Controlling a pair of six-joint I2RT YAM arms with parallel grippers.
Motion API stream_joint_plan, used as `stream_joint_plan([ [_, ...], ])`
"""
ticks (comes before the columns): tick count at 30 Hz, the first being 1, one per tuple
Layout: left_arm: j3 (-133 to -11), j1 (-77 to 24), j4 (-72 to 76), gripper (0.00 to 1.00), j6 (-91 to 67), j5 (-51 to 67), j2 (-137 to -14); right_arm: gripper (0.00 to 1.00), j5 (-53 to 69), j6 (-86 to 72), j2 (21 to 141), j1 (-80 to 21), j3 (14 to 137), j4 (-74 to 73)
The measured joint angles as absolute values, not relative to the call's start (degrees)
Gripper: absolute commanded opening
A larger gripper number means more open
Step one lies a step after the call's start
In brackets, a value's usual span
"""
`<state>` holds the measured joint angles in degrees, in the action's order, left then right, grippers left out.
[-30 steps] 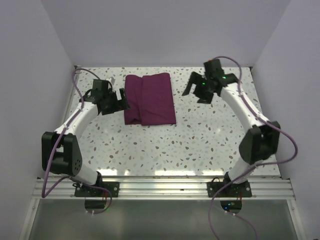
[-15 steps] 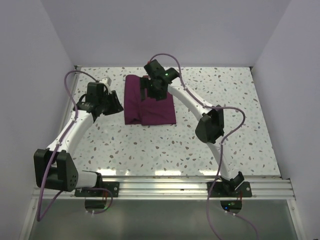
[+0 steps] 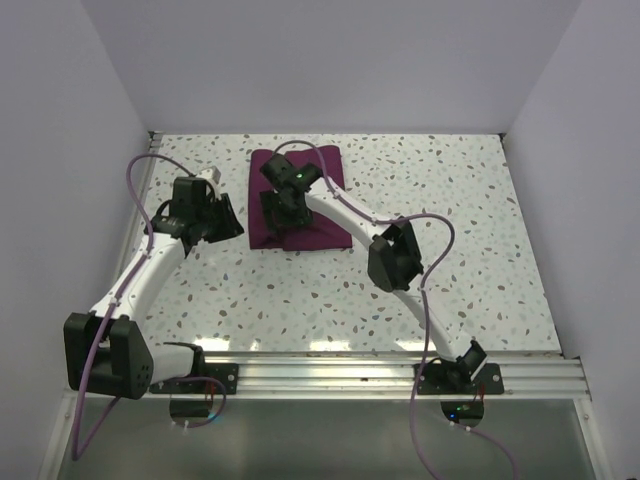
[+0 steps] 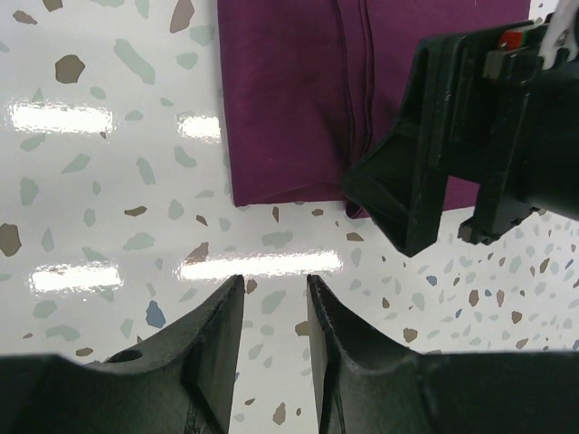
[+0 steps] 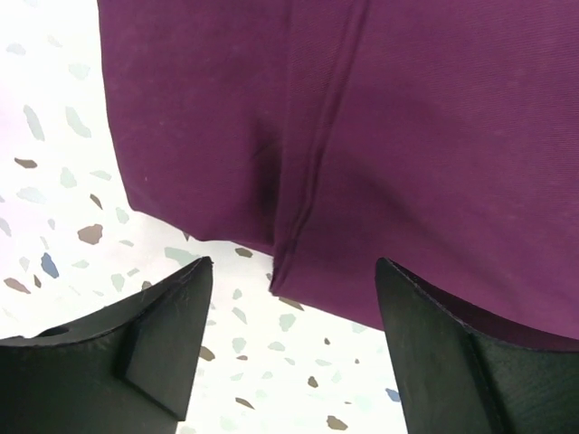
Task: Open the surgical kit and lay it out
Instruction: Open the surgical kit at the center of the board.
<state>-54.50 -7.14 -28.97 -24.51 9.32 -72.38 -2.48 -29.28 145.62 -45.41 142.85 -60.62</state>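
My right arm reaches across to the left; my right gripper hangs, jaws wide apart, over the near edge of the folded purple cloth on the table. My left gripper, jaws narrowly apart and empty, sits beside it; only the top view shows the cloth's far edge

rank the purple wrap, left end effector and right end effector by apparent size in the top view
1. purple wrap, largest
2. left end effector and right end effector: look alike, not ranked
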Motion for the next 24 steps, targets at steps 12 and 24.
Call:
stream_joint_plan([
  [12,-54.3,-7.1,-29.1,0.36,-24.4,9.2,-72.3,0.08,-6.0,-27.3,150.6,-46.5,144.5,-61.3],
  [24,-54.5,-7.1,-29.6,0.35,-23.6,8.1,-73.1,0.0,-7.0,-26.9,148.5,-46.2,143.9,-61.9],
])
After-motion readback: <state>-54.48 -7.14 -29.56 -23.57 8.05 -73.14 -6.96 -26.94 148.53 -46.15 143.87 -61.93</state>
